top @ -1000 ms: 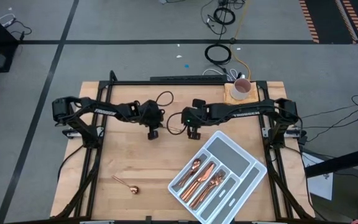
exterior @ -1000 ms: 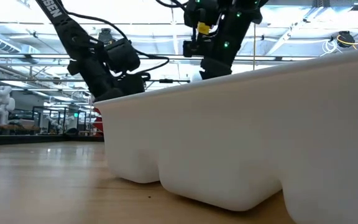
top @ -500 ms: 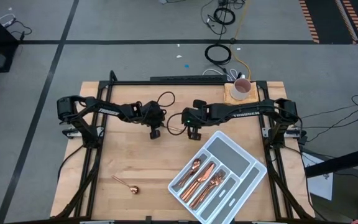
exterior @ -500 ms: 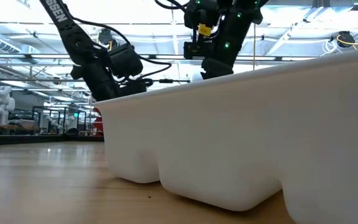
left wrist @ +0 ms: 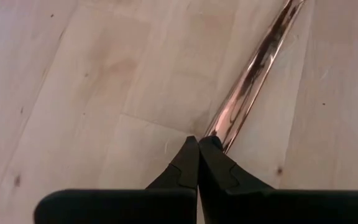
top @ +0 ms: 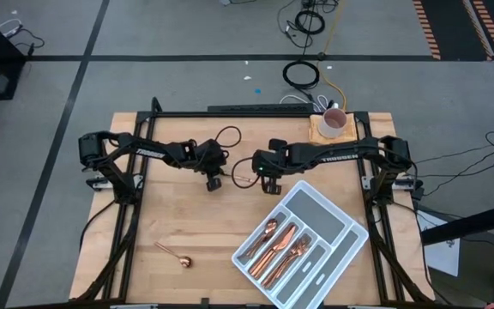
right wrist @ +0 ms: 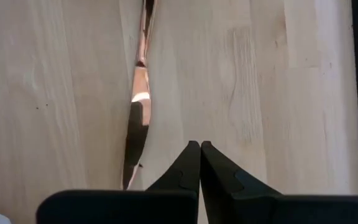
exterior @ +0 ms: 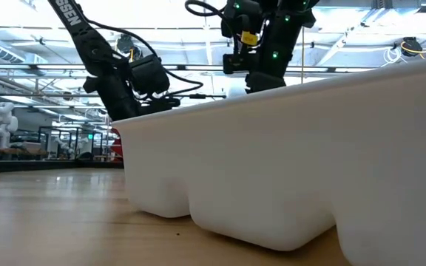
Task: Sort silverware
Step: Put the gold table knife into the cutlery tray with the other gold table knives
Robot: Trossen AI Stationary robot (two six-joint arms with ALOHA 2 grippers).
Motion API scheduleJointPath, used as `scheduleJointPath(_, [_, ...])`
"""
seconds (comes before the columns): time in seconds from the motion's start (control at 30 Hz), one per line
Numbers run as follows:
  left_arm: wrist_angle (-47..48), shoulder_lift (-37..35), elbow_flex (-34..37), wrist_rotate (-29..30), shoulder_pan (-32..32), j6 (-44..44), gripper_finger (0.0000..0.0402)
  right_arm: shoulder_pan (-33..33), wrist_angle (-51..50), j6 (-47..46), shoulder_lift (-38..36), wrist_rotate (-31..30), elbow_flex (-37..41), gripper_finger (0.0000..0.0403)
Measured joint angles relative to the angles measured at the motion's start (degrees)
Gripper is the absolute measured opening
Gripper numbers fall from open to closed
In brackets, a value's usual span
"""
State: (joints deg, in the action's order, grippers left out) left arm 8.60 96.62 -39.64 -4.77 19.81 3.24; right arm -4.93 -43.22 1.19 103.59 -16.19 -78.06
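A long copper knife (top: 243,178) lies flat on the wooden table between my two grippers. My left gripper (top: 213,183) is shut, and in its wrist view the tips (left wrist: 199,144) stand at one end of the knife (left wrist: 247,93). My right gripper (top: 270,185) is shut too (right wrist: 199,147) and hovers beside the knife (right wrist: 137,118), apart from it. A copper spoon (top: 175,254) lies alone near the table's near left. Several copper pieces (top: 281,245) lie in the grey-white divided tray (top: 363,230). My left gripper points down at the table with shut fingers (left wrist: 219,165) right at the knife's end (left wrist: 221,132). I cannot tell whether the finger touches it. The knife lies flat on the table.
The tray sits slanted at the table's near right and fills the low view with its white wall (exterior: 287,162). A pink cup (top: 334,123) stands on a wooden block at the far edge. A black cable loop (top: 227,136) lies by the left arm. Bare wood lies to the near left.
Both grippers have shifted a little toward the table's right, the left one first, then the right one. The knife, the spoon and the tray stay where they were.
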Motion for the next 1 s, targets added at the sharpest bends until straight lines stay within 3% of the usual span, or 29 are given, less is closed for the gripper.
scheduleJointPath(0.07, [0.00, 0.00, 0.00, 0.13, -0.02, -1.21, 0.0000, -0.31, 0.03, 0.20, 0.00, 0.81, 0.00, 0.0002])
scheduleJointPath(0.2, [0.02, 0.00, 0.00, 0.17, 0.00, -2.92, 0.0000, -1.63, -1.26, 0.42, 0.00, 9.10, 2.91, 0.0033])
scheduleJointPath(0.3, [0.00, 0.00, 0.00, 0.22, 0.00, -2.97, 0.0000, -2.66, -1.67, 0.69, 0.00, 10.75, 7.27, 0.0078])
scheduleJointPath(0.47, [-0.03, 0.00, 0.00, 0.28, 0.00, -3.38, 0.0000, -3.36, 7.37, 0.87, 0.03, 17.66, 12.91, 0.0165])
scheduleJointPath(0.67, [-0.58, 0.00, 0.04, 0.34, 0.04, -4.46, 0.0000, -2.34, 12.66, 0.67, 0.04, 17.81, 14.12, 0.0245])
scheduleJointPath(0.8, [-0.68, 0.00, 0.05, 0.39, 0.04, -4.44, 0.0000, -2.64, 15.12, 0.98, 1.33, 17.57, 14.10, 0.0259])
scheduleJointPath(1.0, [-0.81, 0.02, 0.09, 0.47, 0.04, -4.48, 0.0000, -3.04, 17.54, 0.00, 6.68, 17.37, 13.85, 0.0242])
